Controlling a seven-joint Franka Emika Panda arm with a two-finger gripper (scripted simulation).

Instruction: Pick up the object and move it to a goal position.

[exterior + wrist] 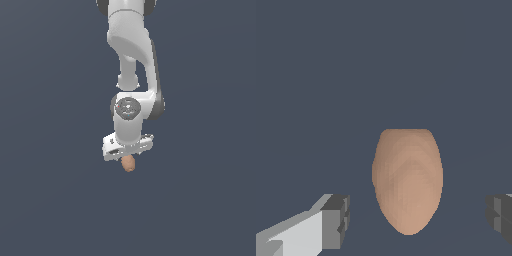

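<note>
Against a flat slate-grey ground with no visible edge or other furnishing, the white Panda arm (131, 60) reached straight down in the exterior view, its gripper (128, 161) poised directly over the object (129, 164), a small tan, egg-shaped lump that showed just below the hand. In the wrist view the object (408, 181) lay between the two dark fingertips (337, 219), which stood wide apart with clear gaps on both sides (neither pad touched it), so the tool held nothing. The step in hand appeared to be the final approach before the grasp. To do it well, the arm would likely need to keep the lump centred between the pads, come low enough that they met its broad middle rather than its tapered end, and close evenly, since a smooth rounded shape could squirt out sideways. No goal marker was visible in either view.
</note>
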